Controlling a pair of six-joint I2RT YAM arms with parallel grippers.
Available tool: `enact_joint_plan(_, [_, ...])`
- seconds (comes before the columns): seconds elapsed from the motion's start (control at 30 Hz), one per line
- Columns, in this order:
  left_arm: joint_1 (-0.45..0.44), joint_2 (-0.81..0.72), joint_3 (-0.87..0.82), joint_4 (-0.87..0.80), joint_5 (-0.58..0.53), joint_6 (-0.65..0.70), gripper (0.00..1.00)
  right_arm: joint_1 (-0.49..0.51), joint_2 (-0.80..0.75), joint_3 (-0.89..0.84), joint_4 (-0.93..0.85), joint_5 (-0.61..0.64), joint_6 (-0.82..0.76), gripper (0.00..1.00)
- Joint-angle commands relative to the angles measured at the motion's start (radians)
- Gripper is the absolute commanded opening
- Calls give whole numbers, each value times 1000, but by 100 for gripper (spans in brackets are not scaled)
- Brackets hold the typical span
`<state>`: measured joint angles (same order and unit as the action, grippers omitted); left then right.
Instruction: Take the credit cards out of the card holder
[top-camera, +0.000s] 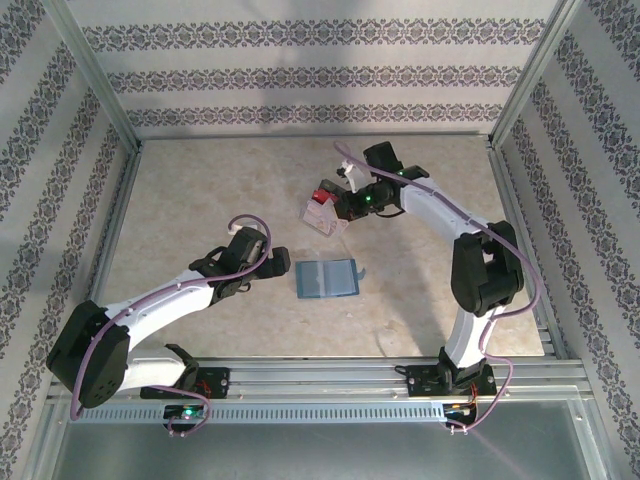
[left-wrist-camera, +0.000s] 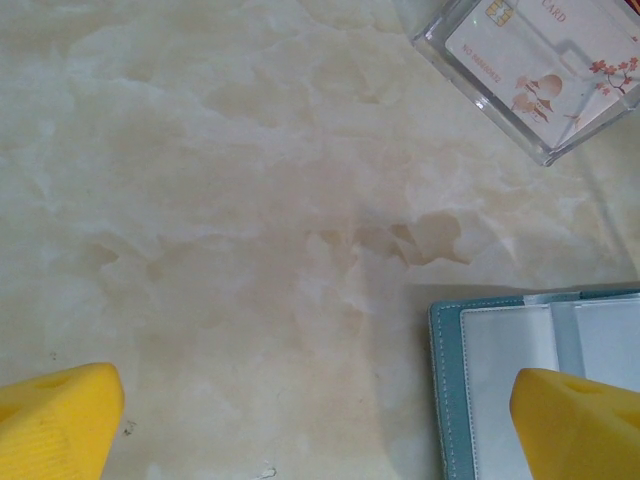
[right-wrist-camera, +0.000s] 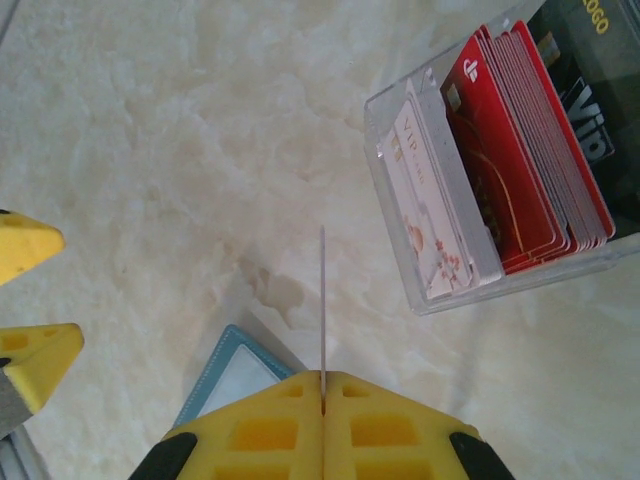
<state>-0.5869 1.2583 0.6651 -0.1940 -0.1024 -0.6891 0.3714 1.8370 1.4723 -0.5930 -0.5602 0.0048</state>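
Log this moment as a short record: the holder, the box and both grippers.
card holder: lying open and flat on the table, clear pockets facing up
clear box: beyond the holder, with red cards and white cards standing on edge inside
left gripper: open wide at the holder's edge, holding nothing
right gripper: shut on a thin card seen edge-on, near the box
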Motion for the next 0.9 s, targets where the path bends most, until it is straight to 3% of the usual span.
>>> enact_joint_plan(0.0, [15, 12, -12, 37, 18, -23, 99, 12, 40, 68, -73, 45, -102, 6])
enact_joint_plan(0.43, [21, 57, 10, 54, 45, -36, 99, 58, 179, 276, -180, 193, -249, 6])
enact_joint_plan(0.87, [28, 67, 7, 67, 62, -55, 99, 106, 313, 447, -248, 258, -317, 6])
